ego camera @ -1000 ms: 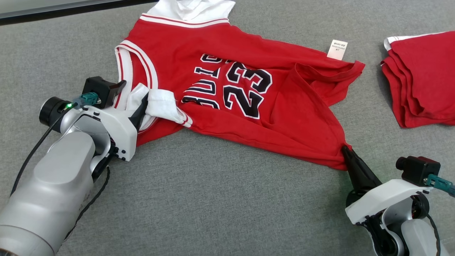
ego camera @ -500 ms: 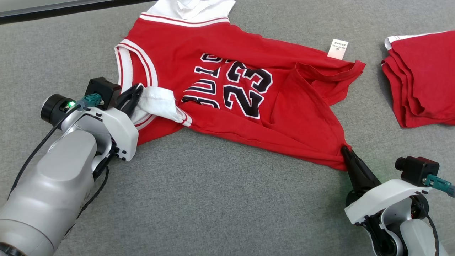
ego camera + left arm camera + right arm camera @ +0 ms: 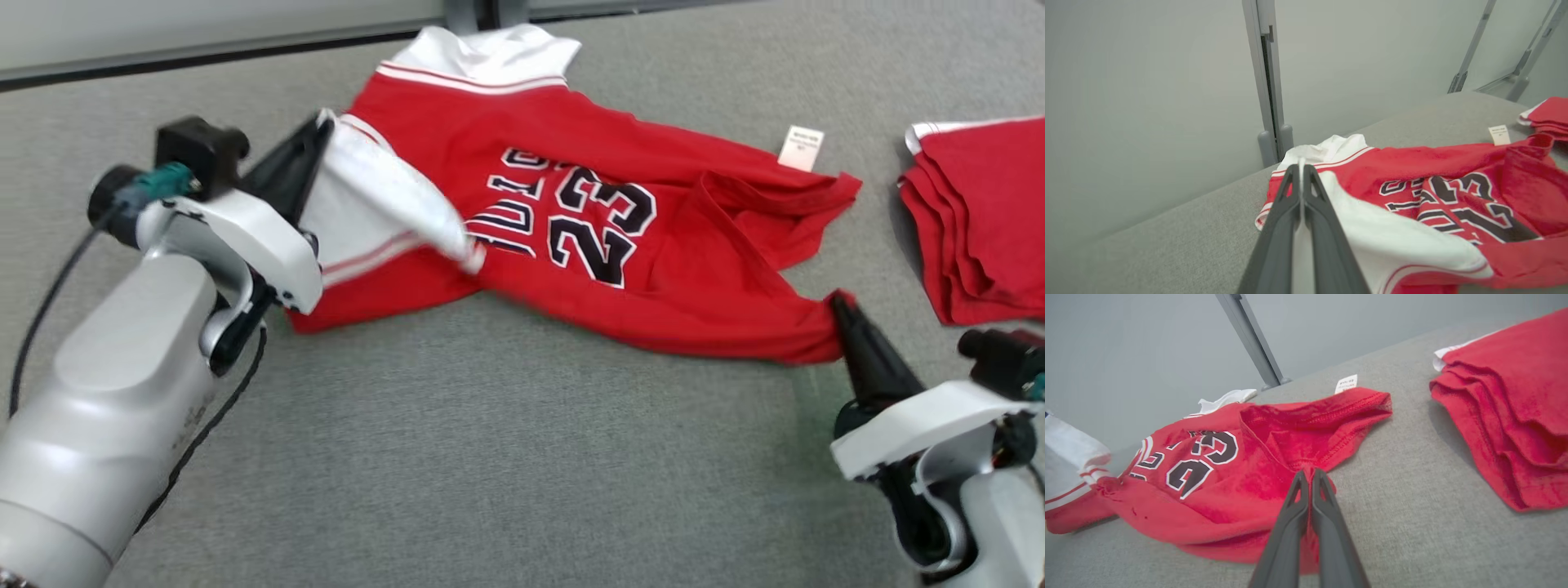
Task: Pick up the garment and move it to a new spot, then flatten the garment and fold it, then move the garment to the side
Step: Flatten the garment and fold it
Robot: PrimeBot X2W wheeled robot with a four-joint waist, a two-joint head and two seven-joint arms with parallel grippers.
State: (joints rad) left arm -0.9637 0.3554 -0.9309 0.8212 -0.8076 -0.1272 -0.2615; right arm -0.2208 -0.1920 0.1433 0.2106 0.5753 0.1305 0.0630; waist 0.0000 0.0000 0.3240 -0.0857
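Observation:
The garment (image 3: 694, 294) is a red jersey with the number 23 and white sleeves, spread on the grey table. My left gripper (image 3: 321, 124) is shut on the white sleeve cloth (image 3: 1396, 245) at the garment's left side and holds that part raised off the table. In the left wrist view the cloth is pinched between the dark fingers (image 3: 1282, 220). My right gripper (image 3: 839, 300) is shut on the red hem corner at the garment's near right. In the right wrist view that gripper (image 3: 1310, 473) grips the hem of the garment (image 3: 1274, 457).
A folded stack of red cloth (image 3: 980, 212) lies at the right of the table, close to my right arm. A white label (image 3: 801, 147) sticks out at the garment's far edge. A grey post (image 3: 1267, 81) and a wall stand behind the table's far edge (image 3: 204, 53).
My left gripper has shut on the white sleeve and lifted it up. The right gripper keeps its hold on the hem. The head camera has shifted.

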